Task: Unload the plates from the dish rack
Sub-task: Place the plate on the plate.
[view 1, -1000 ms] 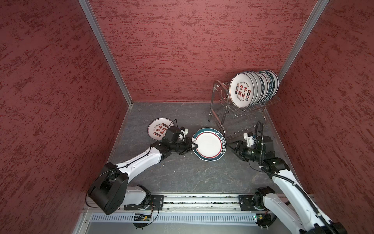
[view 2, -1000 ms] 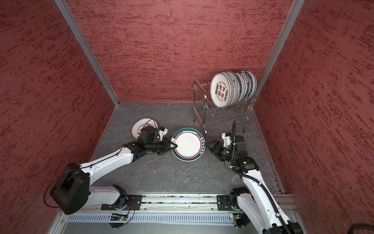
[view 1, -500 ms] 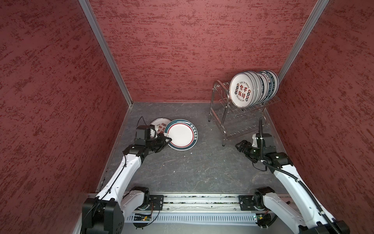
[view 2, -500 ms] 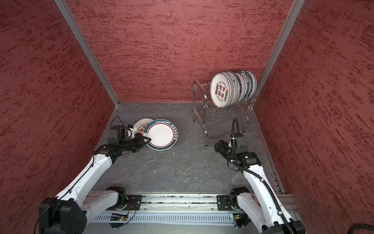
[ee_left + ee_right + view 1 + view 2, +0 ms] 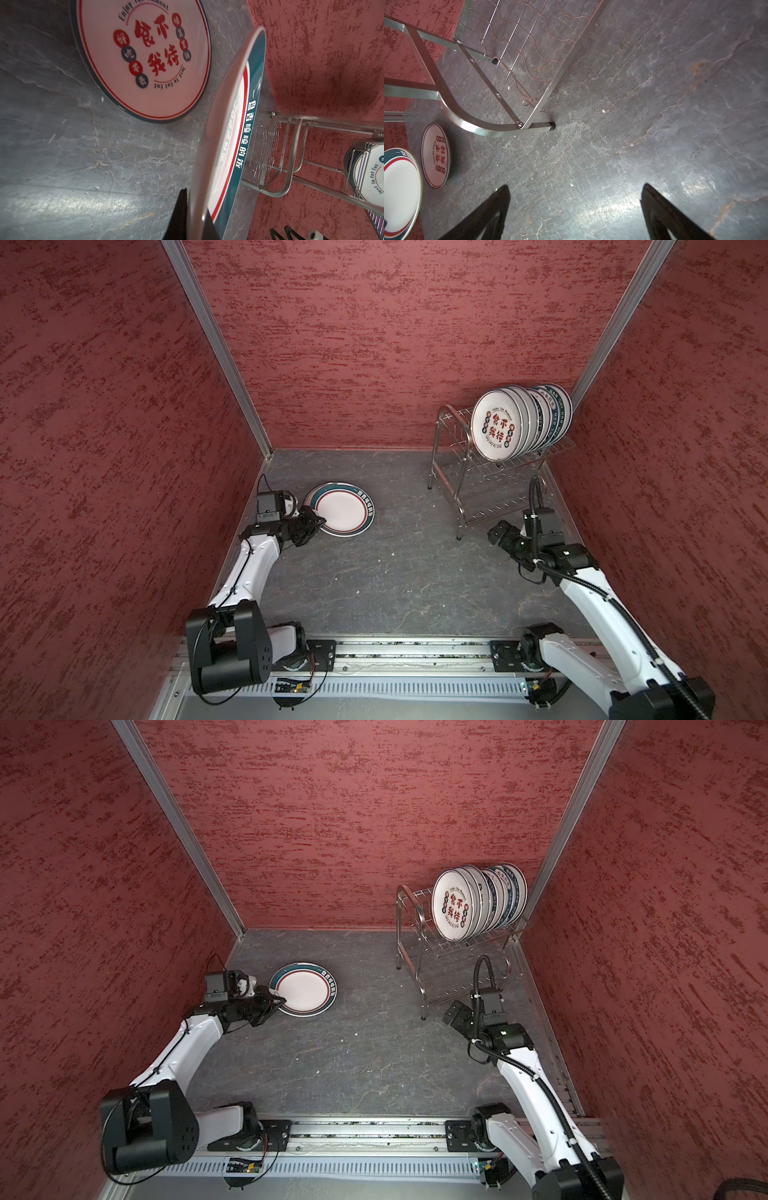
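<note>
Released too high, the teal-rimmed plate (image 5: 343,512) pinched in the left claw (image 5: 319,523), left of frame, could chip the lettered plate (image 5: 143,58) beneath; the right claw (image 5: 575,186) gapes empty.

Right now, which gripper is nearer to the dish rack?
Right. The right gripper hangs open beside the near leg of the dish rack; the left gripper is far across the table, shut on the teal-rimmed plate.
</note>
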